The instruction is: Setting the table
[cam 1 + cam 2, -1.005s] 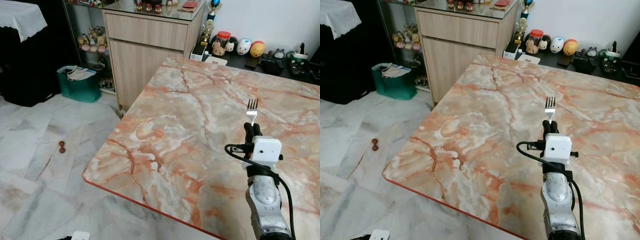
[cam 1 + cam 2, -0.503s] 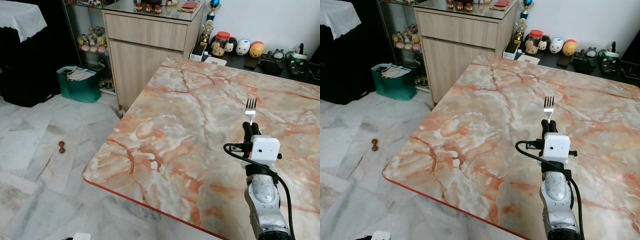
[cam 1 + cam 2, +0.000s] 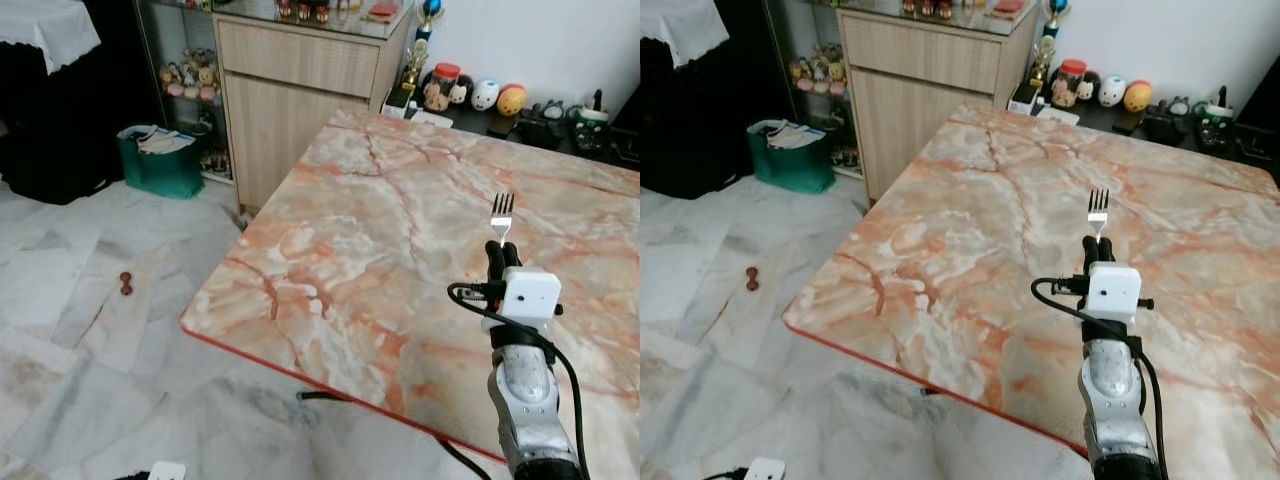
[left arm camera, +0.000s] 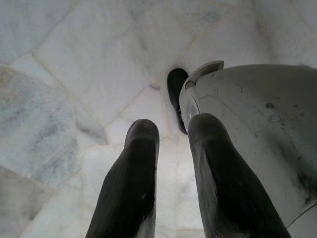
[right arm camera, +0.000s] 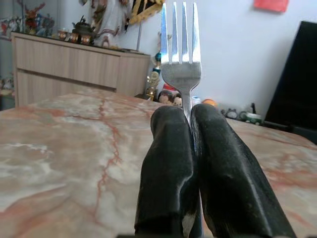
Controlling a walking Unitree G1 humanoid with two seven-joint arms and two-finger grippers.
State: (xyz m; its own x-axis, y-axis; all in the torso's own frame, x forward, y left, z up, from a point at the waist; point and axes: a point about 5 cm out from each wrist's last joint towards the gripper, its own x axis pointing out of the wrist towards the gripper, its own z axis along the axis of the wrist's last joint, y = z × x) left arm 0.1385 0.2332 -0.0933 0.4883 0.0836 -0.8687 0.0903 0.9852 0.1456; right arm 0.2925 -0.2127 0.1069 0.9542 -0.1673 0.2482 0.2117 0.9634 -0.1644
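Observation:
A silver fork [image 3: 501, 214] is held about level above the orange-veined marble table [image 3: 380, 240], tines forward, its handle pinched between the black fingers of my right gripper [image 3: 502, 254]. In the right wrist view the fork [image 5: 181, 54] juts from the shut fingers [image 5: 168, 163] with the marble top behind it. My left gripper [image 4: 168, 136] hangs low beside my body over the pale floor tiles, its two fingers a small gap apart with nothing between them.
A wooden cabinet [image 3: 300, 90] stands beyond the table's far left corner. Jars and round figurines [image 3: 470, 95] line a low dark shelf behind the table. A green bin [image 3: 160, 160] and a small brown object [image 3: 126, 284] sit on the marble floor to the left.
The camera has shifted, so the table's near edge sits higher in the picture and more floor shows. The right gripper still holds the fork about level in the same pose.

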